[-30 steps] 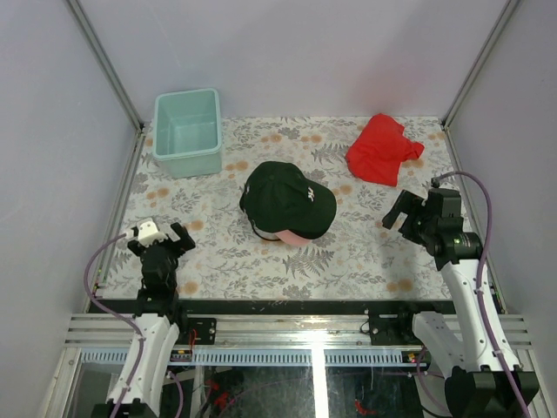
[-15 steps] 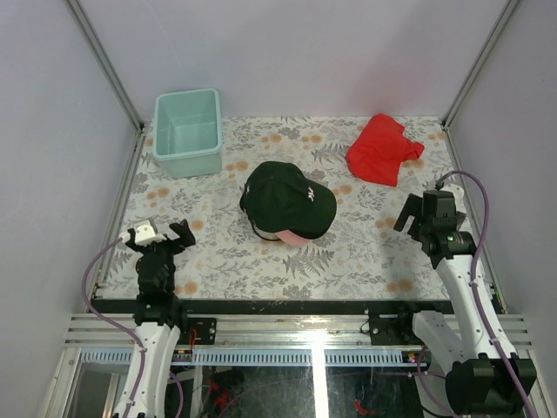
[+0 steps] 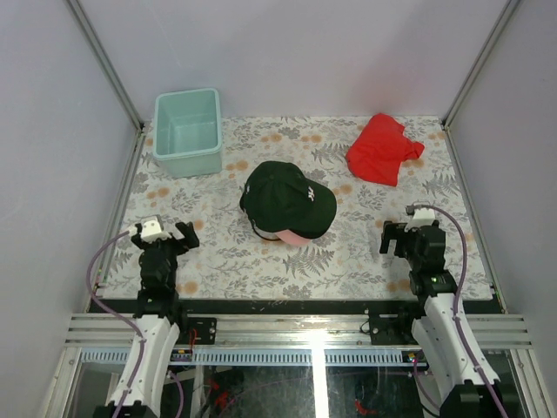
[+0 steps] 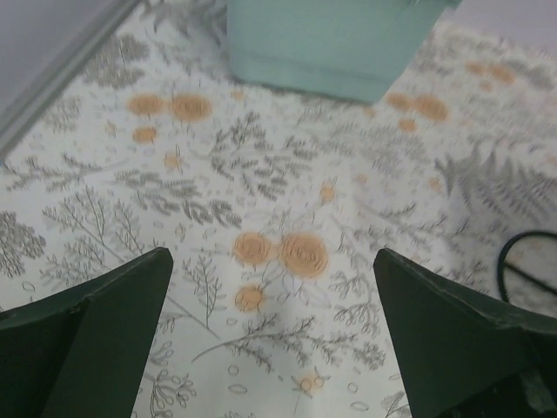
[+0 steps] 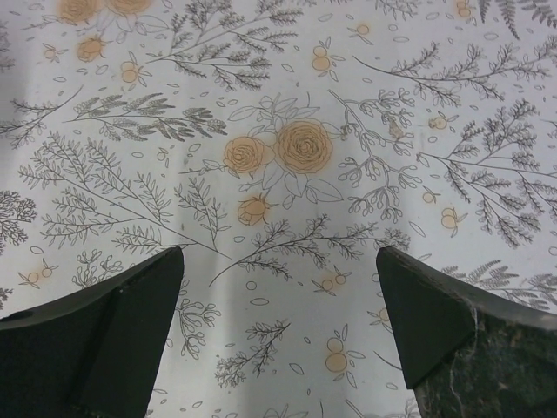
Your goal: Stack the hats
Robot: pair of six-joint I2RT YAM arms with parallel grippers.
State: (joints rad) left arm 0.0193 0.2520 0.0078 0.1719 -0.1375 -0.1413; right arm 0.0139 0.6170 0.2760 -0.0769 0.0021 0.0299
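Observation:
A black cap point(image 3: 285, 197) with a small white logo lies on top of a light pink cap in the middle of the table. Only the pink brim point(image 3: 298, 236) shows under its near edge. A sliver of the black cap's edge point(image 4: 526, 261) shows at the right of the left wrist view. My left gripper point(image 3: 164, 237) point(image 4: 270, 254) hangs open over the bare cloth at the near left, well apart from the hats. Over the near right, my right gripper point(image 3: 410, 237) point(image 5: 280, 251) is open too, with only the flowered cloth between its fingers.
A mint-green tub point(image 3: 186, 132) point(image 4: 335, 39) stands at the back left. A crumpled red cloth point(image 3: 380, 149) lies at the back right. The flowered tablecloth point(image 3: 348, 252) covers the table. Metal frame posts and grey walls close in both sides.
The right arm has drawn back from the right edge toward the near side and a little left. The left arm has shifted only slightly. The hats have not moved.

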